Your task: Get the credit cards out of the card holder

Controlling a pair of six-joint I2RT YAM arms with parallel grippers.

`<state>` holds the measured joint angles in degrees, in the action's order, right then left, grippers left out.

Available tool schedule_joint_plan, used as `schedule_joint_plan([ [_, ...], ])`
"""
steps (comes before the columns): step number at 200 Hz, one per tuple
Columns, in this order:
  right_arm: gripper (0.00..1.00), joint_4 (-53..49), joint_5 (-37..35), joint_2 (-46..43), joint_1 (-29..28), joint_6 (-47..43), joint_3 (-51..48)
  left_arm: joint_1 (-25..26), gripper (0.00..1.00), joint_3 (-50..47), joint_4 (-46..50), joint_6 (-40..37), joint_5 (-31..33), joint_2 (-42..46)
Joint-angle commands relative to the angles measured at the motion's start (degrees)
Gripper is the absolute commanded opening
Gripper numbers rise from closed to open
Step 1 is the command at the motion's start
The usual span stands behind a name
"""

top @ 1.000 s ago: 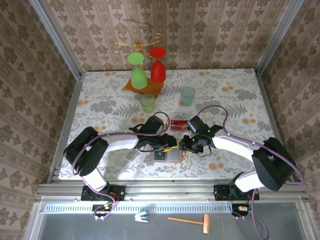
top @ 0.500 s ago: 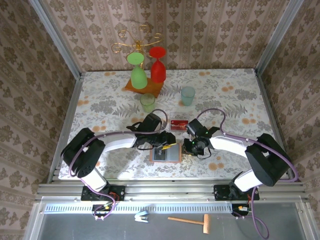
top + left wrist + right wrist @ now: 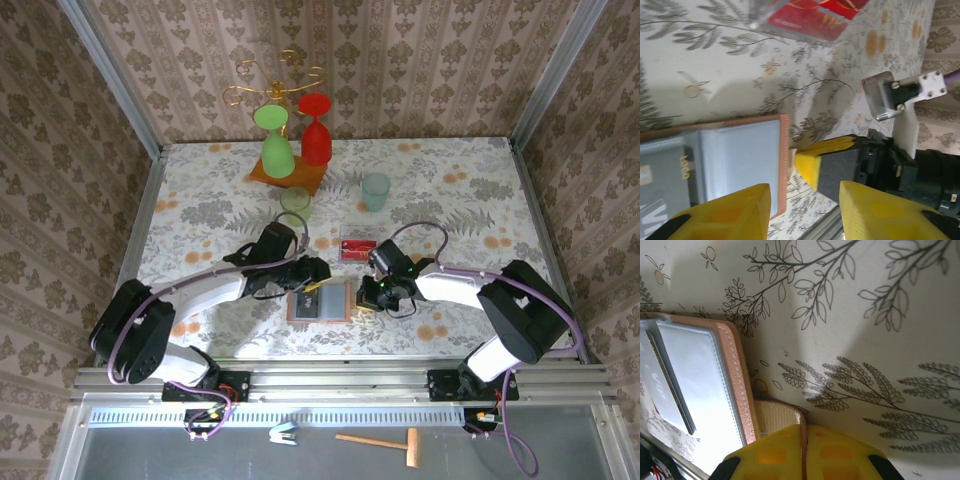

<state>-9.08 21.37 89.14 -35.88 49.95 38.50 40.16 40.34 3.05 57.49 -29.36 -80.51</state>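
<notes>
- Shifted slightly leftward in the top view since a second ago is the card holder (image 3: 320,305); it is now found at the lower middle of the frame, near the table's (image 3: 450,190) near edge.
- The left gripper (image 3: 316,285) has been drawn back to the left, from over the holder's right half to its upper edge.
- The right gripper (image 3: 362,300) has been brought down and leftward, up against the holder's right edge.
- The credit cards (image 3: 357,247), red, are seen where they were before: just above the holder in the top view, apart from it, with their long axis running left to right.
- The holder is laid open and flat, grey-blue inside turned upward. Its long axis runs left to right across the top view and its tan border is turned toward the right gripper.
- In the left wrist view the holder (image 3: 735,155) is seen at the lower left, the red cards (image 3: 810,15) at the upper edge, and a grey card (image 3: 665,195) with pale lettering is tucked in a pocket.
- The left gripper's (image 3: 805,210) jaws are parted about halfway, and nothing is held between them.
- In the right wrist view the right gripper's (image 3: 802,450) jaws are pressed together. A beige tab (image 3: 777,417) at the holder's (image 3: 700,375) edge is pinched at their seam.
</notes>
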Motion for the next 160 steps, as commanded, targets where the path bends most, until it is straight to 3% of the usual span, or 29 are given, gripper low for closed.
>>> schedule_joint_plan([
  [1,0.03,1.1,0.7,1.4,-0.2,1.3,0.4,-1.3,0.41,-2.1,2.0,-1.7,0.6,2.2],
  [59,0.09,-7.0,-4.6,-1.0,-0.2,-2.3,2.5,-2.9,0.41,-4.8,1.6,-2.3,0.5,3.4],
  [102,0.22,-12.3,-6.2,-3.0,-0.3,-3.3,4.8,-3.0,0.41,-5.7,1.1,-2.6,0.4,3.2],
  [160,0.23,-21.1,-9.3,-9.0,-1.6,-4.2,11.0,-3.9,0.37,-6.5,5.7,-5.7,3.2,5.1],
])
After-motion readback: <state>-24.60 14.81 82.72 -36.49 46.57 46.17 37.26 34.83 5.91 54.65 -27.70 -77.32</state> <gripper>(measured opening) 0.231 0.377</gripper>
